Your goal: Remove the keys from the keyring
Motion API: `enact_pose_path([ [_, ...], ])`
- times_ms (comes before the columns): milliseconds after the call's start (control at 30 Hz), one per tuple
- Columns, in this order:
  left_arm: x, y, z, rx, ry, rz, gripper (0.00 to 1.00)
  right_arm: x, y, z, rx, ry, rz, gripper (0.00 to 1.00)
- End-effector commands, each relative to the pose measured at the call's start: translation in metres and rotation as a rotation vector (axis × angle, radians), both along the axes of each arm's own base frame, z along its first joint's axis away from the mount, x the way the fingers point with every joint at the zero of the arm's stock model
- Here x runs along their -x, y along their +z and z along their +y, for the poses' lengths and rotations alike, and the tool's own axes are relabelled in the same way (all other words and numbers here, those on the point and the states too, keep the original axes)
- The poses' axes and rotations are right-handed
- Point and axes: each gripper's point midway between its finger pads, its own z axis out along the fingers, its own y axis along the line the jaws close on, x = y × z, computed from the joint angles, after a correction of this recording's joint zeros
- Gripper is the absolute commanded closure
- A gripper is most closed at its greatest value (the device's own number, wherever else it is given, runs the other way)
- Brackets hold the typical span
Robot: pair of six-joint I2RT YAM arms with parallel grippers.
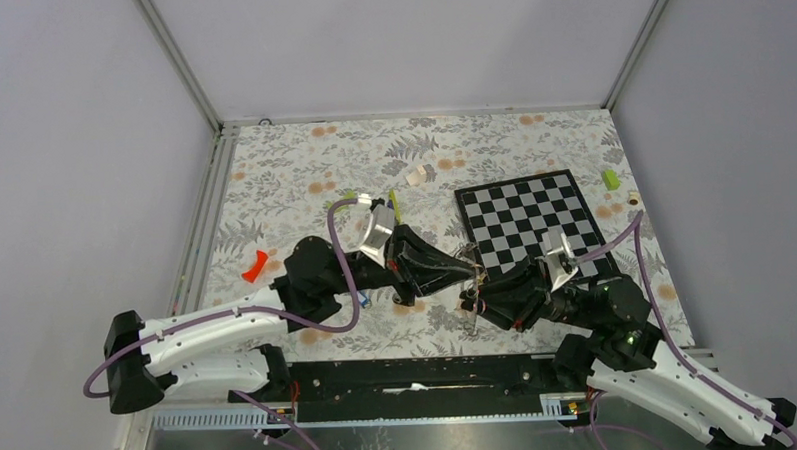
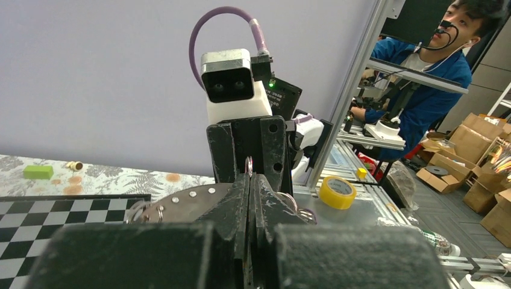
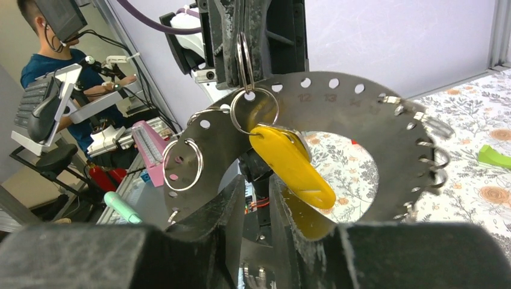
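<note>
Progress: red key (image 1: 256, 265) lies loose on the bench (image 1: 292, 169) and looks freed; yellow key (image 3: 292, 162) hangs on the keyring (image 3: 361, 114), so work remains
Keyring: flat silvery hoop punched with holes, held up between both arms
Left gripper (image 3: 244, 72): jaws pressed together, pinching the split ring (image 3: 243, 57) above the yellow key
Right gripper (image 3: 256, 198): jaws slightly apart at the hoop's lower edge; they grip nothing

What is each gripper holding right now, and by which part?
Left gripper pinches the small split ring carrying the yellow key. Right gripper holds nothing, its jaws slightly apart.
</note>
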Motion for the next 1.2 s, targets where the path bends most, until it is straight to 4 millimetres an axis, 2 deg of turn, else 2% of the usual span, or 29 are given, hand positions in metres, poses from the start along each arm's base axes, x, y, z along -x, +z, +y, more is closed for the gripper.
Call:
enact_pose_path([
  [0, 0.012, 0.043, 0.016, 0.169, -0.057, -0.068, 1.0, 0.007, 0.023, -0.001, -0.081, 0.036, -0.036, 0.71],
  [133, 0.013, 0.043, 0.016, 0.186, -0.094, -0.07, 1.0, 0.008, 0.017, 0.002, -0.064, 0.056, -0.015, 0.72],
  [233, 0.015, 0.044, 0.017, 0.196, -0.124, -0.078, 1.0, 0.007, 0.014, -0.002, -0.041, 0.033, -0.022, 0.72],
  [567, 0.015, 0.042, 0.022, 0.198, -0.14, -0.077, 1.0, 0.018, 0.032, -0.046, -0.04, -0.078, -0.098, 0.71],
  [667, 0.013, 0.04, 0.022, 0.193, -0.13, -0.069, 1.0, 0.024, 0.032, -0.051, -0.03, -0.069, -0.089, 0.71],
  [900, 0.011, 0.036, 0.02, 0.184, -0.124, -0.061, 1.0, 0.045, 0.042, -0.035, -0.053, 0.102, -0.096, 0.74],
  [1067, 0.01, 0.034, 0.017, 0.184, -0.127, -0.058, 1.0, 0.044, 0.047, -0.017, -0.073, 0.171, -0.082, 0.76],
  [1167, 0.011, 0.033, 0.016, 0.183, -0.136, -0.058, 1.0, 0.04, 0.049, -0.015, -0.066, 0.155, -0.099, 0.75],
])
